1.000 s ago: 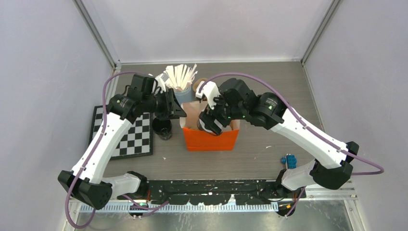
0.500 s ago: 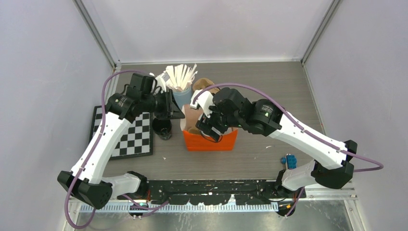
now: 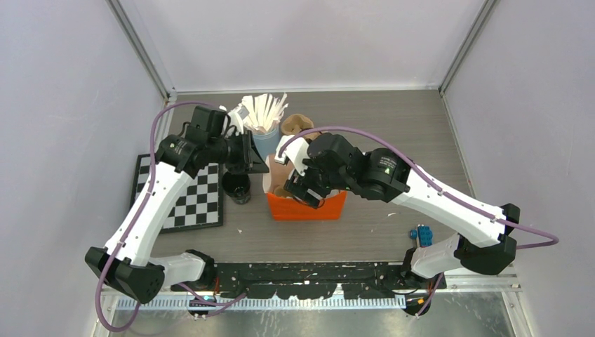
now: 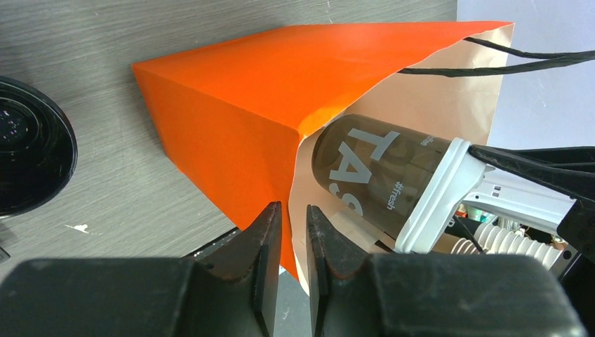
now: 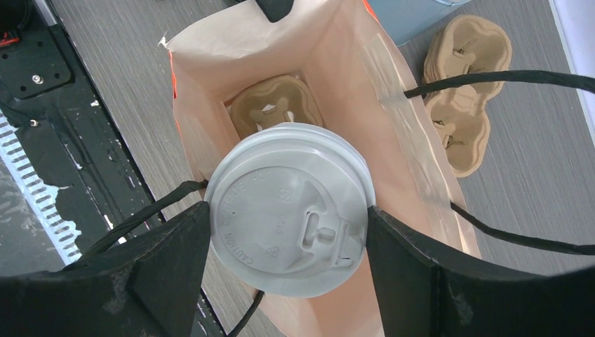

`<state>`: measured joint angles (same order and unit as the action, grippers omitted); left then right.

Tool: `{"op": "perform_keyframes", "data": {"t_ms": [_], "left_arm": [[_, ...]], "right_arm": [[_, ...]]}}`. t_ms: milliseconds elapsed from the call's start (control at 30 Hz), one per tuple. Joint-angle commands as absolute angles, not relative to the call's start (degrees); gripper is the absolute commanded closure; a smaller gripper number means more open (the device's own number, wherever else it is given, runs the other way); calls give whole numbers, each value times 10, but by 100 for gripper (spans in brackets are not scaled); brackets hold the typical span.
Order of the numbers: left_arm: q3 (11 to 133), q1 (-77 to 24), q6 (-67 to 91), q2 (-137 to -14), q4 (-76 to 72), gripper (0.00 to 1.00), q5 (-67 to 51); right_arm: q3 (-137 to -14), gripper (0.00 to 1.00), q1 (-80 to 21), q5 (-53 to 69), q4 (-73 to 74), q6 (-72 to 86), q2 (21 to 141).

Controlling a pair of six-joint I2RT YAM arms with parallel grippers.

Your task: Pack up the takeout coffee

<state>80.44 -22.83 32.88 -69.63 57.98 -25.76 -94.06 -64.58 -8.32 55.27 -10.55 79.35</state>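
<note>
From the top view, the right gripper (image 3: 303, 188) is hanging over the open mouth of the orange bag (image 3: 309, 208), and the left gripper (image 3: 254, 160) is sitting at the bag's 9 o'clock rim. A second cup (image 3: 237, 188), dark, is standing on the table just beside the bag at its 9 o'clock, next to a checkerboard (image 3: 188, 200).

In the left wrist view, the left gripper's fingers (image 4: 263, 242) are standing narrow but still a little open, with the bag's paper edge between them. The takeout coffee cup (image 4: 375, 168) is lying tilted in the bag's mouth at 2 o'clock of those fingers, apart from them, and is showing the white letters "TAS" and "#fresh".

In the right wrist view, the right gripper's fingers (image 5: 168, 263) are clamping the cup's white lid (image 5: 288, 210) at 9 and 3 o'clock, inside the bag and above a cardboard carrier (image 5: 277, 105) on its floor. The raised word "CAUTION" is showing on the lid.
</note>
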Motion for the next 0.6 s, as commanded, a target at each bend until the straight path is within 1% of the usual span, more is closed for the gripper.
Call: {"op": "perform_keyframes", "data": {"t_ms": [0,100,367,500,567], "left_arm": [[794,-226,318,-676,534,80,-267],[779,-226,328,-670,513,79,-276],[785,-226,325,-684,507,80,-274],[784,-226,326,-682,499,84,-279],[779,-226,325,-681,496,92,-287]], "right_arm": [[-932,36,-655,-98,547,-109,777],[-927,36,-659,-102,545,-108,773],[-922,36,-666,-110,546,-107,769],[-918,36,-671,-116,548,-103,766],[-915,36,-673,-118,548,-102,764]]}}
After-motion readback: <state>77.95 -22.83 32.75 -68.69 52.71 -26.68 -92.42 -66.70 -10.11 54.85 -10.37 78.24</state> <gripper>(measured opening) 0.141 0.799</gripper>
